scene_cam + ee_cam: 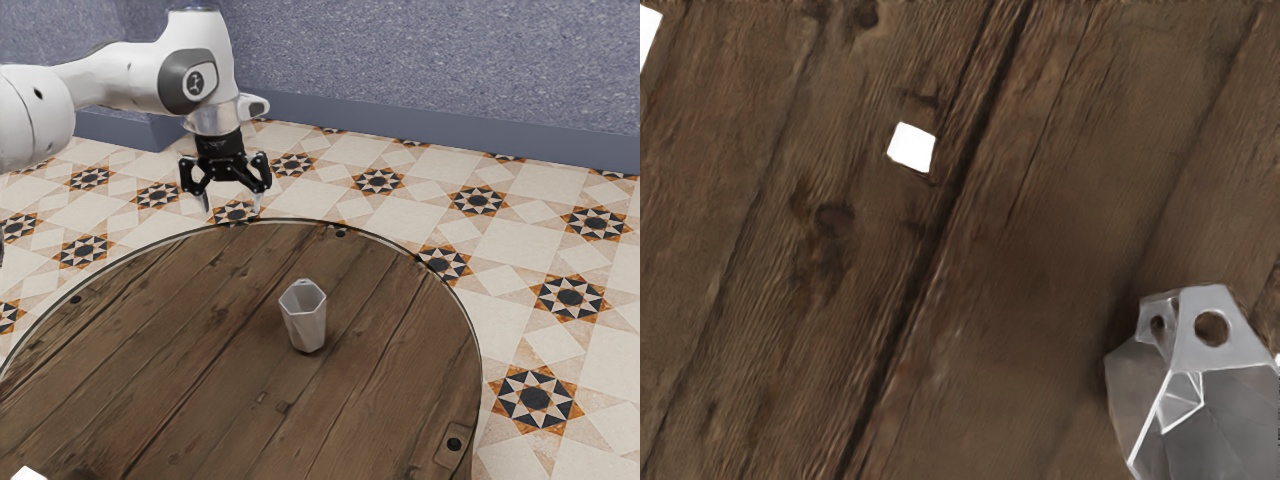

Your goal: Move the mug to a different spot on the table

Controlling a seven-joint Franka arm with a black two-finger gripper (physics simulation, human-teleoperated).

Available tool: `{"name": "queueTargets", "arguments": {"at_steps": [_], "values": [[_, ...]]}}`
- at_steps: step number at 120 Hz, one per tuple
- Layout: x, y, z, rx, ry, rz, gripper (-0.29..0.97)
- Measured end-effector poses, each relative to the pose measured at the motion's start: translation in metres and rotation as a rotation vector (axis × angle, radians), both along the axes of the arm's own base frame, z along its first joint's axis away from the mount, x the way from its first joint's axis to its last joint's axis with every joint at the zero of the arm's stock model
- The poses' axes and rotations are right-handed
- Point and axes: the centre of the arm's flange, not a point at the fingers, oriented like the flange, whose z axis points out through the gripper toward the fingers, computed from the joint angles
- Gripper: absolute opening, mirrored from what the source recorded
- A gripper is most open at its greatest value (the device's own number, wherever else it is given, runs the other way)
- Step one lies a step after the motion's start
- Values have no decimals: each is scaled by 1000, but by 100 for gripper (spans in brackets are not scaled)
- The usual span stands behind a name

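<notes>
Upper left of the exterior view: smooth, glossy white arm with a round grey joint cap, cut off by the frame's left edge. Just right of that, black gripper, fingers spread wide apart and clamped on nothing, hanging above the far rim of the worktop. Round worktop of dark, weathered planks with rough grain, knots and a thin pale edge band, cut off at the left and lower frame edges. Near the frame's centre, upright on the planks and well apart from the gripper: the mug, white, matte, faceted, with a hexagonal mouth; handle impossible to make out. Further right, cream floor tiles with dark star patterns, and along the top a grainy blue-grey wall. In the wrist view, brown planks with dark seams, a small white square patch on them, and a grey faceted piece with two round holes, cut off by the frame edge, too unclear to name.
</notes>
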Motion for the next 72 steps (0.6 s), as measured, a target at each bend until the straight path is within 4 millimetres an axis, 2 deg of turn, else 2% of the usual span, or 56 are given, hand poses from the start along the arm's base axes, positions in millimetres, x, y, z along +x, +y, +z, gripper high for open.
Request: {"name": "queueTargets", "arguments": {"at_steps": [12, 37, 54, 72], "values": [[11, -7, -22, -10, -10, 59, 68], [34, -27, -93, -21, 9, 141, 68], [42, -48, -113, -28, -13, 146, 68], [48, -61, -146, -33, -14, 143, 68]]}}
